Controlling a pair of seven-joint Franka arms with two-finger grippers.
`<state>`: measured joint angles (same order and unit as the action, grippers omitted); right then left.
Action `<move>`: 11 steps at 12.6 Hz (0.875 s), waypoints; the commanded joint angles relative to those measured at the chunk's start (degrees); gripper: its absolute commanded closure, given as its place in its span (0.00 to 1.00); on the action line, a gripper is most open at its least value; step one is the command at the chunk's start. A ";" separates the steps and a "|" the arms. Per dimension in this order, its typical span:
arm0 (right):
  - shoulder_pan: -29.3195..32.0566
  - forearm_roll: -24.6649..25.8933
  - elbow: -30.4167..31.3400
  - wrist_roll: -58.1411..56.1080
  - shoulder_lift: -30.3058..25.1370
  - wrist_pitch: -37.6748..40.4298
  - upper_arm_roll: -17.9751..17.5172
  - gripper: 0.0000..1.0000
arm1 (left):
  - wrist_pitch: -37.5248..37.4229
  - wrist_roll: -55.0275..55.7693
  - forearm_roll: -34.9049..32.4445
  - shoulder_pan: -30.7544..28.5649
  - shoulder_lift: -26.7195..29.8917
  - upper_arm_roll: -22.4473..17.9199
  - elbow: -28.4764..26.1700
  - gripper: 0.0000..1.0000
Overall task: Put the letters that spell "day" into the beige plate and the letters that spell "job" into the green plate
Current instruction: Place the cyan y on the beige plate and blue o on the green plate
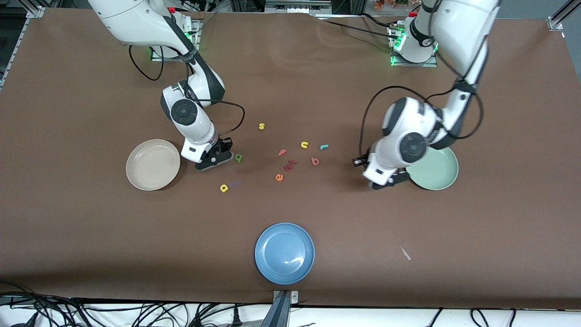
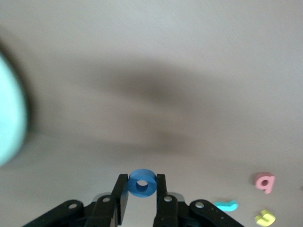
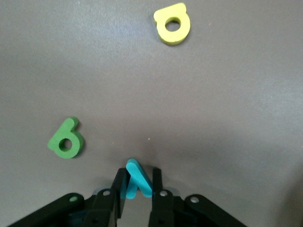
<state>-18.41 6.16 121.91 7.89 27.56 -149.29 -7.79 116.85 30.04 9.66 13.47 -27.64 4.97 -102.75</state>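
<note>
Brown cloth covers the table [image 1: 91,254], with three plates on it: the beige plate [image 1: 153,164] toward the right arm's end, the green plate [image 1: 435,170] toward the left arm's end, and a blue plate [image 1: 284,253] nearest the front camera.

From the front, the right hand [image 1: 217,156] sits low just beside the beige plate, and the left hand [image 1: 386,179] sits at the green plate's rim, but that view hides what either one carries. The wrist views settle it. In the right wrist view, the right hand [image 3: 138,189] pinches the teal "y" [image 3: 137,182] between its fingers, with the olive-green "a" [image 3: 66,139] and the yellow "d" [image 3: 173,23] lying loose on the cloth. The left wrist view shows the left hand [image 2: 142,194] pinching the blue "o" [image 2: 141,183], the green plate a pale blur at the picture's edge [image 2: 7,113].

The front view shows the loose cluster mid-table: the coral "b" [image 1: 315,161], the teal "j" [image 1: 324,146], a yellow "n" [image 1: 304,145], a coral "f" [image 1: 282,152], an orange "e" [image 1: 279,177] and, farther from the camera, a yellow "s" [image 1: 261,126]. There the "a" [image 1: 238,158] lies just beside the right hand and the "d" [image 1: 224,188] nearer the camera. All three plates hold no letters.
</note>
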 commanded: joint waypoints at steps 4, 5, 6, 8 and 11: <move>0.40 0.61 -5.80 -6.44 -6.46 13.50 5.57 0.92 | -4.43 -18.68 -5.71 -12.14 -0.38 0.47 -1.40 1.00; 0.48 0.52 -5.37 -9.96 -7.34 13.59 7.85 0.92 | -4.35 -20.09 -5.71 -13.46 -1.44 0.39 -1.40 1.00; 0.49 0.44 -4.49 -13.21 -7.78 13.59 10.14 0.92 | -4.35 -21.06 -5.71 -14.34 -2.58 0.47 -1.49 1.00; 0.49 0.17 -3.52 -15.96 -7.96 13.50 12.96 0.93 | -4.26 -21.34 -5.71 -14.61 -4.00 0.39 -1.23 0.38; 1.10 -3.41 -3.60 -15.88 -5.69 12.10 15.17 0.90 | -4.52 -20.47 -5.62 -14.79 -3.39 0.74 -0.53 0.00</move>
<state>-17.48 5.43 117.73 -7.17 21.10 -135.92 6.60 112.82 9.62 5.14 -0.91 -31.75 4.79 -104.37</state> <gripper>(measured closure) 0.749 0.463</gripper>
